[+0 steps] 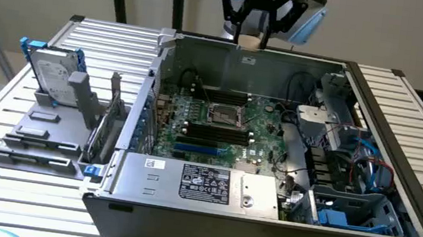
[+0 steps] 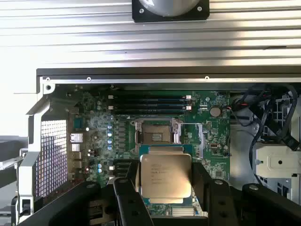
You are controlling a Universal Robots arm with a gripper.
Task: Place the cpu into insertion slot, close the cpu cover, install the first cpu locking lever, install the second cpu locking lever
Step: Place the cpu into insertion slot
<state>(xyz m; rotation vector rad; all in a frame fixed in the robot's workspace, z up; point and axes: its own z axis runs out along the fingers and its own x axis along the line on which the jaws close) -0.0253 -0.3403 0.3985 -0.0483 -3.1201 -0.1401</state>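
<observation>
The cpu (image 2: 165, 175), a flat square chip with a silvery top and printed text, sits between the black fingers (image 2: 126, 200) of my gripper (image 2: 165, 190), which is shut on its two sides. I hold it in the air above the open computer case, over the case's back wall, where the gripper (image 1: 251, 39) shows in the exterior view. The insertion slot (image 2: 155, 135) lies on the green motherboard with its dark centre exposed and silvery metal framing at its sides. That same insertion slot (image 1: 225, 115) is below and in front of the gripper. I can make out the locking levers beside the slot, but not the cpu cover's position.
Black memory sticks (image 1: 214, 134) lie just in front of the socket, more (image 2: 149, 104) behind it. A grey power supply (image 1: 200, 183) fills the case's front. Drive cage and cables (image 1: 350, 164) crowd the exterior view's right. A hard drive (image 1: 53, 73) and trays stand outside on the exterior view's left.
</observation>
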